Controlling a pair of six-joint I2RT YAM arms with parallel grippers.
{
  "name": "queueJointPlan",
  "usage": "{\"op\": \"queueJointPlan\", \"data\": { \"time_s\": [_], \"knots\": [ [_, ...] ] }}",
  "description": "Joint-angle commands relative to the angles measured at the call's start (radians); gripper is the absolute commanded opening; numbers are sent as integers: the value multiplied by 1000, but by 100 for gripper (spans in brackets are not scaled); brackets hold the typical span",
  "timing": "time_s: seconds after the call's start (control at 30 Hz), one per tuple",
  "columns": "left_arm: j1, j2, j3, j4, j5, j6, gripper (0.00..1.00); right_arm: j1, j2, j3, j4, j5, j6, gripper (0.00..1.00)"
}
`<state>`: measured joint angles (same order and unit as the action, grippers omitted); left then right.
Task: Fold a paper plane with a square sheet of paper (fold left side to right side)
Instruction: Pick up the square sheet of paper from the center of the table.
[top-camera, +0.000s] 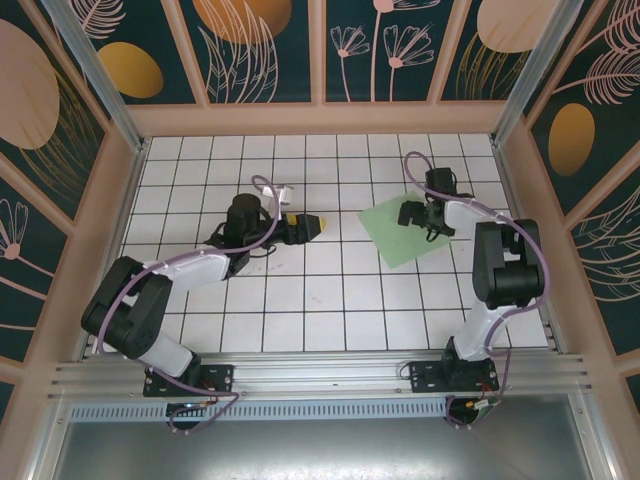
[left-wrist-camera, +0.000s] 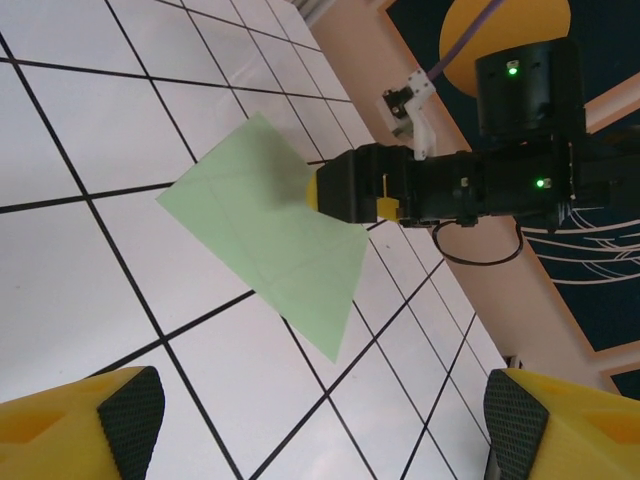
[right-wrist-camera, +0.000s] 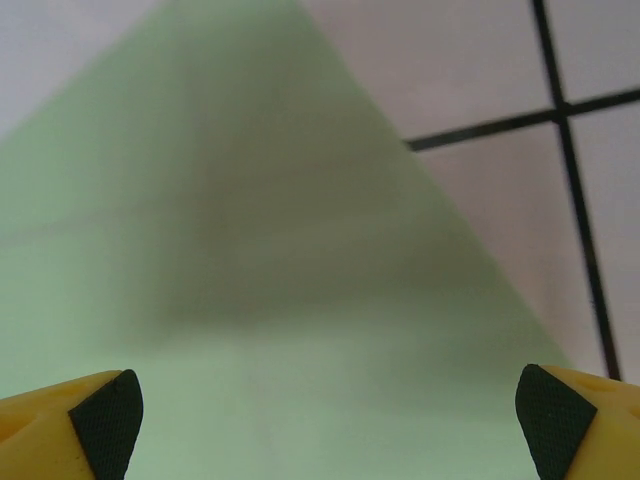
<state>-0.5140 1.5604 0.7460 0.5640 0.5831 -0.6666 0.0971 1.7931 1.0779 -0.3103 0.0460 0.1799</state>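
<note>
The square sheet of paper lies flat on the white tiles right of centre, pale green with faint creases; it also lies ahead in the left wrist view. My right gripper hovers over the sheet's far right part, jaws open. In its own view the sheet spreads beneath the right gripper, with nothing between the yellow fingertips. My left gripper is a tile left of the sheet, pointing at it. It is open over bare tiles, clear of the sheet.
The table is a white grid of tiles boxed in by wooden-framed walls. An aluminium rail with both arm bases runs along the near edge. The right arm's black wrist rises behind the sheet.
</note>
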Motion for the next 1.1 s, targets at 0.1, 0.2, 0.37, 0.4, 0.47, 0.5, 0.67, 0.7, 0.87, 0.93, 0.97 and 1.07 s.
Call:
{"op": "queueJointPlan", "data": {
  "time_s": [0.1, 0.2, 0.37, 0.4, 0.47, 0.5, 0.67, 0.7, 0.87, 0.93, 0.97, 1.07],
  "knots": [
    [-19, 37, 48, 4, -18, -14, 85, -28, 21, 14, -38, 140, 71, 99],
    [-20, 41, 53, -11, -23, -4, 85, -33, 20, -2, -40, 146, 79, 99],
    [-20, 42, 59, -33, -30, 11, 85, -33, 30, -22, -36, 69, 99, 99],
    [-20, 41, 59, -35, -31, 12, 85, -34, 33, -28, -33, 48, 104, 99],
    [-20, 40, 59, -38, -32, 15, 85, -33, 38, -36, -33, 13, 108, 99],
    [-20, 38, 59, -42, -31, 17, 85, -32, 40, -38, -32, -1, 110, 99],
    [-21, 35, 62, -55, -41, 27, 85, -19, 51, -48, -41, -26, 107, 99],
    [-21, 35, 61, -58, -41, 28, 85, -6, 54, -46, -46, -27, 104, 99],
    [-21, 25, 57, -64, -47, 32, 85, 61, 76, -15, -95, -5, 92, 97],
    [-21, 20, 56, -72, -54, 37, 85, 90, 87, 4, -118, 11, 89, 96],
    [-20, 17, 57, -76, -56, 40, 85, 106, 95, 14, -128, 15, 87, 96],
    [-21, 9, 56, -90, -64, 49, 85, 148, 121, 37, -149, 24, 84, 96]
  ]
}}
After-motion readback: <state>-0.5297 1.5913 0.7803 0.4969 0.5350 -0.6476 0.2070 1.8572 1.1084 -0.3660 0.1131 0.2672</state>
